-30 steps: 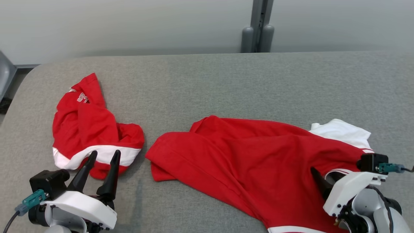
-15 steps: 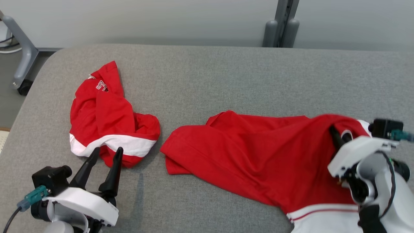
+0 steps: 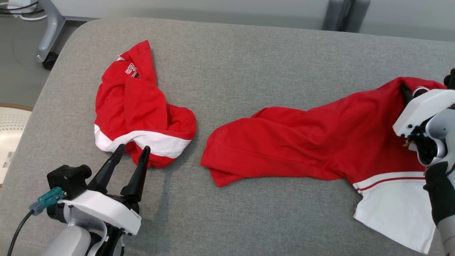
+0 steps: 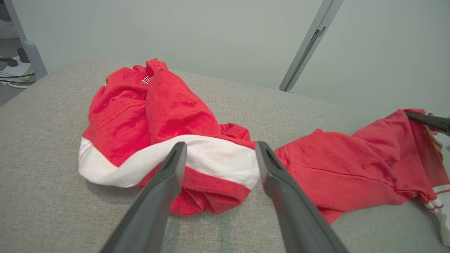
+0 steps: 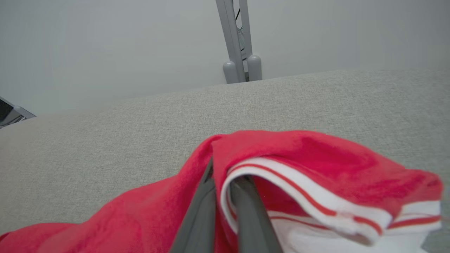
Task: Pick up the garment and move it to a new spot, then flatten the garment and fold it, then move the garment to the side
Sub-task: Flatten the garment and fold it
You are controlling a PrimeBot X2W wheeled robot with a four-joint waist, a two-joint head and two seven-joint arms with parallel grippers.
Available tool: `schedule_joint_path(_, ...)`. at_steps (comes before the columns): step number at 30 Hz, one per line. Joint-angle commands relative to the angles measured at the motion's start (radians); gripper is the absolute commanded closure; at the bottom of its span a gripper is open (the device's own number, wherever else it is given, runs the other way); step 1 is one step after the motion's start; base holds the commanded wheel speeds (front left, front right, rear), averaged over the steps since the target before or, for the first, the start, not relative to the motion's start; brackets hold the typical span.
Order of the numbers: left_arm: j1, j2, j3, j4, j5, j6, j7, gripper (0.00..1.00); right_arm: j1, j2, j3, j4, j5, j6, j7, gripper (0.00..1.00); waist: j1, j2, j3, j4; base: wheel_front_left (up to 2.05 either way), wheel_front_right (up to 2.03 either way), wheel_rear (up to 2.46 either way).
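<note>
Grey desk (image 3: pixel 249 53) held the red garment (image 3: pixel 302 142) at right; we saw right gripper (image 5: pixel 225 186) fingers pinched on its striped edge, tips buried in cloth. Our left gripper (image 3: pixel 133 147) fingers stood spread near another red shirt (image 3: pixel 142 103).

Our left gripper (image 3: pixel 133 147) sits at the lower left of the head view. Its two long dark fingers (image 3: pixel 106 169) are spread wide and point up, a little to the right; in the left wrist view they stand well apart. Behind them is the white wrist housing (image 3: pixel 103 211), which carries a black camera block (image 3: pixel 67 177). Our right gripper (image 3: pixel 407 93) is at the right edge, lifted, with the fingers pressed together on a fold of the red shirt (image 3: pixel 320 142). Its white wrist shell (image 3: pixel 421 110) tilts to the left above a dark forearm sleeve (image 3: pixel 440 195).
</note>
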Motion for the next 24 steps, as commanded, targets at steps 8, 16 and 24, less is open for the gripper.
schedule_joint_path(8,-0.031,-0.015,-0.022,0.021,0.01,-0.009,0.0,0.0,-0.084,-0.018,-0.036,0.178,-0.06,0.0,-0.069,0.0,0.0,-0.0001,-0.016,0.006,0.0,0.0,0.0)
schedule_joint_path(16,0.014,-0.017,-0.032,0.027,0.006,0.013,0.006,0.0,-0.034,0.018,0.048,0.228,-0.027,0.0,-0.108,0.0,0.0,-0.0001,-0.1,-0.069,0.0,0.0,0.0)
schedule_joint_path(24,0.059,-0.006,-0.008,0.012,-0.004,0.054,-0.012,0.0,0.079,0.037,0.211,0.052,0.081,0.0,-0.228,0.0,0.0,-0.0001,-0.168,-0.157,0.0,0.0,0.0)
